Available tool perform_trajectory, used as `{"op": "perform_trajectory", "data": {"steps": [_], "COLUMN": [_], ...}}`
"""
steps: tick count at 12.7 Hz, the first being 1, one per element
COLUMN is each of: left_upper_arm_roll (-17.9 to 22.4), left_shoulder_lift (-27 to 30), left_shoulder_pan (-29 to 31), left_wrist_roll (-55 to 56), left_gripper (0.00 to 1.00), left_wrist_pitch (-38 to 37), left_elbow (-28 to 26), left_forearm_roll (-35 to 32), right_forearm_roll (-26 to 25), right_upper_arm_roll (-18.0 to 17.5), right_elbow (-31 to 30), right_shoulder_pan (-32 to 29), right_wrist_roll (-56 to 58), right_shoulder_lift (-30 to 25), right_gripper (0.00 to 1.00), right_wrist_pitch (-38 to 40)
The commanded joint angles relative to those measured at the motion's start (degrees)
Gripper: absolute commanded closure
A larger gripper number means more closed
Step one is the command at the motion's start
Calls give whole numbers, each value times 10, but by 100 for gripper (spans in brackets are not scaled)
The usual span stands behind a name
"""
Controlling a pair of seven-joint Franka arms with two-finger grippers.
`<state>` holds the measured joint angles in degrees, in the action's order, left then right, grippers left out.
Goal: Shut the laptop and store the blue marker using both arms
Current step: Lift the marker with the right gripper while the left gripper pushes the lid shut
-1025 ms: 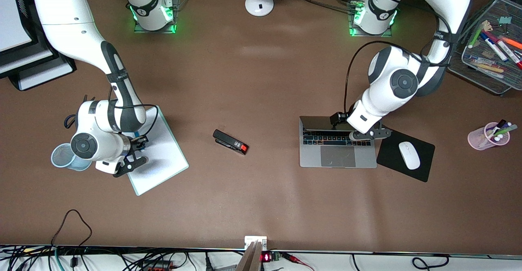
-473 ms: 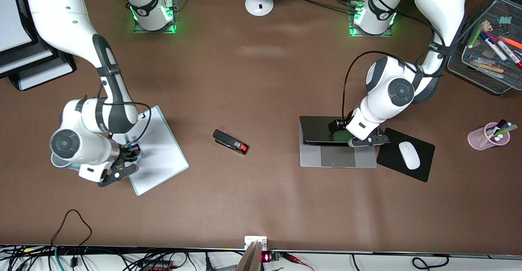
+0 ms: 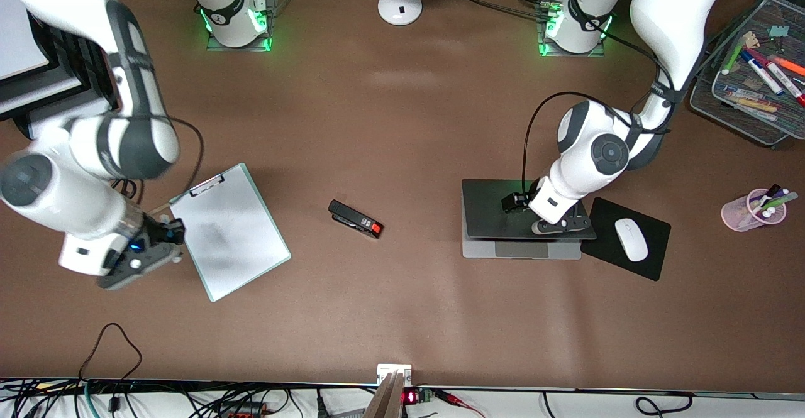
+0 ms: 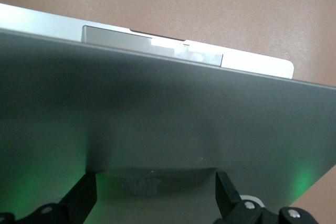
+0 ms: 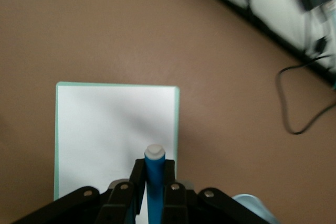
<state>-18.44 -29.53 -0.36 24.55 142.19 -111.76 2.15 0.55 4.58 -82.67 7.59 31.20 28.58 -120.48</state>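
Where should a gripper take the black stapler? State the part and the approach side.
Probably best: grip the stapler across its narrow width, near mid-length, coming straight down from above. It lies flat, long and slim, slanted in the front view, so the grasp should turn square to that long axis.

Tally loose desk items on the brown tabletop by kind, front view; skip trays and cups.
laptop: 1
clipboard: 1
stapler: 1
mouse: 1
mouse pad: 1
scissors: 1
Total: 6
Blue marker is off the table, in the right gripper.
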Motion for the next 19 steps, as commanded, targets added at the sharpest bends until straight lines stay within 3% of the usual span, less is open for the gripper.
{"op": "perform_trajectory", "data": {"steps": [1,7,11,16,19], "left_upper_arm_roll": [1,6,6,13,21], "left_shoulder_lift": [-32,-73,-71,-16,31], "left_shoulder_pan": [-3,-6,-3,0,1], "left_wrist_roll": [4,4,6,2,1], "left_gripper": [0,0,0,0,0], "left_wrist_pitch": [0,28,35,-51,-114], "left_elbow": [32,42,42,51,63], "left_forearm_roll": [2,0,-1,-2,-31], "right_forearm_roll": [18,231,369,463,467], "right_upper_arm_roll": [-4,0,1,0,0], "right_elbow": [-14,-7,-7,-7,-5], "right_shoulder_pan": [-39,-124,-180,-242,-269], "right_wrist_roll": [118,462,637,822,896], "right_shoulder_lift": [-32,-45,-46,-28,-9], "right_gripper": [97,97,97,97,97], "right_wrist_pitch": [2,4,60,161,227]}}
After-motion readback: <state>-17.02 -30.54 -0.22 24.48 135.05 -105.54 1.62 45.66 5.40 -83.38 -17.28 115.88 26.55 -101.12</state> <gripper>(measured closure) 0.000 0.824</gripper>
